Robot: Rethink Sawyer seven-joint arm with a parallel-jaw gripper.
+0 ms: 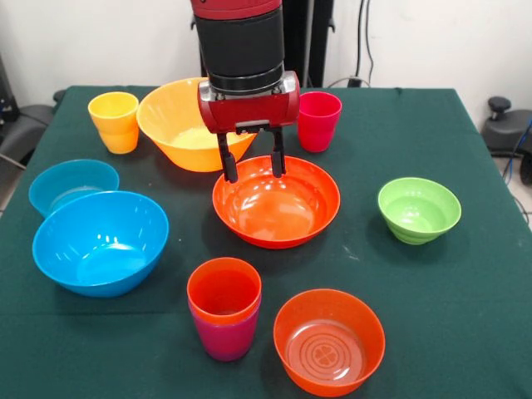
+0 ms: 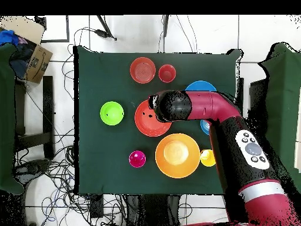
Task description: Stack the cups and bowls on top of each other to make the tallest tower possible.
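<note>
Front view shows the pincer (image 1: pixel 252 166) clearly: two black fingers spread apart, nothing between them, tips hanging at the far rim of the wide red-orange bowl (image 1: pixel 277 202), w/ no clear contact. Overhead view hides the fingers under the arm's black wrist, so the spread can't be read there; it does show the arm (image 2: pixel 235 132) reaching in from the base side over the same bowl (image 2: pixel 144 120).

No readable writing or brand on any item.

Front view, rel. to the pincer: big orange-yellow bowl (image 1: pixel 193 125) just behind it, partly hidden by the wrist. Crimson cup (image 1: pixel 318 120) near, to picture right. Yellow cup (image 1: pixel 114 121) well apart at picture left. Large blue bowl (image 1: pixel 100 243) and small blue bowl (image 1: pixel 73 185) at the left, rims overlapping in view. Green bowl (image 1: pixel 419 209) apart on the right. Nearest the camera, an orange-red cup (image 1: pixel 224 291) nested in a purple cup (image 1: pixel 224 335): a two-cup stack, beside the small orange bowl (image 1: pixel 329 341). All sit on the green tabletop (image 1: pixel 465 299).

Overhead view alone shows a cardboard box (image 2: pixel 36 59) off the tabletop.
</note>
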